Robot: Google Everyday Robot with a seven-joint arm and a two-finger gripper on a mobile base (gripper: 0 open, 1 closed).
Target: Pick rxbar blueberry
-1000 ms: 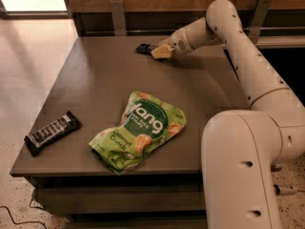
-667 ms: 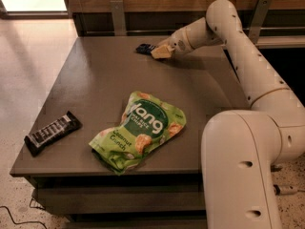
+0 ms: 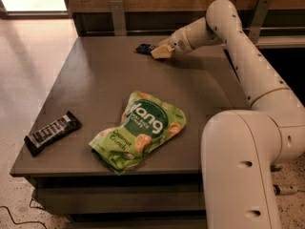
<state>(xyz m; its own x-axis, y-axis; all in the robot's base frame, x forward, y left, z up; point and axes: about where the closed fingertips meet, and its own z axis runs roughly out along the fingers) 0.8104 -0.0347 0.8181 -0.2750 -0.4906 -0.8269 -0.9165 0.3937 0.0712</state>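
Item 1: my claw, low over the far edge of the counter, at the end of my arm reaching in from the right. Grip: I cannot tell whether it is clenched or released.
Item 2: rxbar blueberry, dark, lying at the claw's left tip, touching it or just beside it.
Item 3: green chips bag, flat, near the front middle.
Item 4: black-brown bar, at the front left corner, well apart from the claw.

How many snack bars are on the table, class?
2. The black-brown bar lies at the near left corner; the rxbar blueberry lies at the far edge, beside the end effector, which may hide part of it.
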